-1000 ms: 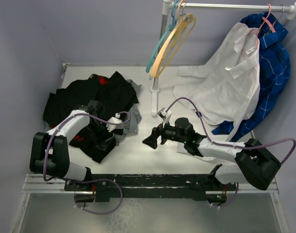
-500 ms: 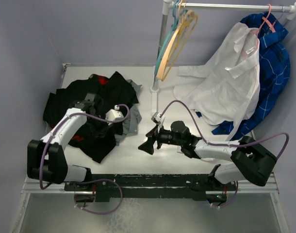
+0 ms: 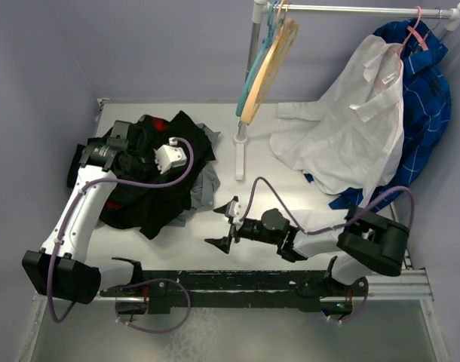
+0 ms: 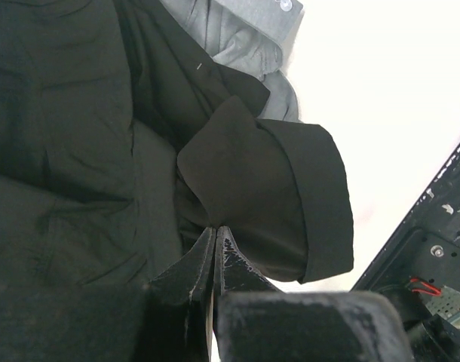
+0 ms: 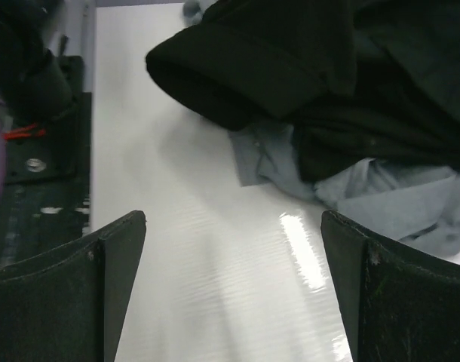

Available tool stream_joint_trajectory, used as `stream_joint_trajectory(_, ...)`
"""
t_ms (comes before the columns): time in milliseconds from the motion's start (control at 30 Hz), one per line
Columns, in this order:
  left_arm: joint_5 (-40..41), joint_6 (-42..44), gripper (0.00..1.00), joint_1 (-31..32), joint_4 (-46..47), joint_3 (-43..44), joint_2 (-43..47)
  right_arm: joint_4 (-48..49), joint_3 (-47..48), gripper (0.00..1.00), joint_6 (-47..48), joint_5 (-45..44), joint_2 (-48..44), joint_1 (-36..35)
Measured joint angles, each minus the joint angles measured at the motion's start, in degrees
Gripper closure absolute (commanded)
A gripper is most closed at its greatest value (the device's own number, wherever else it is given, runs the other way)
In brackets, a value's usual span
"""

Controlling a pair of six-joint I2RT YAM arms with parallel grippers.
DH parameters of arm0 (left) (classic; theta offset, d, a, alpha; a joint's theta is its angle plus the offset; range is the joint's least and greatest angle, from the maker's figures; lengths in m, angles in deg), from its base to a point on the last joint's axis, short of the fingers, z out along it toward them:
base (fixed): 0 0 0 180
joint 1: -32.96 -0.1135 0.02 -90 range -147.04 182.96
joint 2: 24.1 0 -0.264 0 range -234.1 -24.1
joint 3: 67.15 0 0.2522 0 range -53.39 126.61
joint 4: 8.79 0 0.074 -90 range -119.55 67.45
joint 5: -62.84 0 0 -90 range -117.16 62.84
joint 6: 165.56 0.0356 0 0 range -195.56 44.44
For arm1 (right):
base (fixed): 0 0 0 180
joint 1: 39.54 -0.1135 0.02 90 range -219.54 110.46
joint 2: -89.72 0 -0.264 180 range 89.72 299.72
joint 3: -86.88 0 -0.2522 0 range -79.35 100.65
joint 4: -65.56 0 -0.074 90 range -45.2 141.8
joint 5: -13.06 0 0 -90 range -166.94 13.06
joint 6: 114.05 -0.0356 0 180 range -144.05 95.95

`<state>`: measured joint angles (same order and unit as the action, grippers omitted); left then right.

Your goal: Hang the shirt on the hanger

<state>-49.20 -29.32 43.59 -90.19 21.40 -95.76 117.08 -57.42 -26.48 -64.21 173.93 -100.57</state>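
Black shirt (image 3: 151,207) lies bunched at left, one fold clamped in the left gripper (image 4: 213,237); the right gripper (image 5: 234,290) waits with jaws apart. The hanger (image 3: 266,72) hangs far on the rail (image 3: 351,10). The thin fold may slip, or drag the grey garment (image 4: 245,38).

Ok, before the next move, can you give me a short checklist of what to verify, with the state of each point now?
1. Left gripper holds the shirt: ok, shut on black fabric beside a cuff.
2. Right gripper free: ok, open and empty over the table.
3. Hanger held: not ok, it hangs on the rail and no gripper is on it.
4. Shirt apart from other clothes: not ok, a grey garment lies against it.
5. Collar found: cannot tell.
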Motion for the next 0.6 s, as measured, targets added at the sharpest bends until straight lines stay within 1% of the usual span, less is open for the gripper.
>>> stream_joint_trajectory(100,0.50,0.07,1.00,0.02,-1.33,0.98,-0.09,9.33,-0.31,0.01,9.94,-3.63,6.32,-2.03)
stream_joint_trajectory(200,1.16,0.15,1.00,0.00,-1.97,2.05,-0.35,15.17,1.40,0.02,18.82,-8.33,13.18,-3.61)
stream_joint_trajectory(367,1.49,0.39,1.00,0.00,-2.23,2.75,-0.55,21.11,8.63,0.03,28.74,-13.75,22.88,-5.99)
stream_joint_trajectory(467,1.55,0.44,1.00,0.00,-2.38,2.75,-0.55,22.36,13.14,0.05,32.28,-15.82,26.73,-7.69)
stream_joint_trajectory(500,1.60,0.46,1.00,0.00,-2.36,2.75,-0.55,22.51,14.49,0.06,33.07,-16.37,27.76,-8.22)
stream_joint_trajectory(567,1.70,0.48,1.00,0.00,-2.36,2.75,-0.55,22.75,17.09,0.15,34.21,-16.96,29.64,-8.96)
stream_joint_trajectory(600,1.73,0.50,1.00,0.00,-2.36,2.75,-0.55,23.04,18.45,0.24,34.56,-17.40,30.64,-9.27)
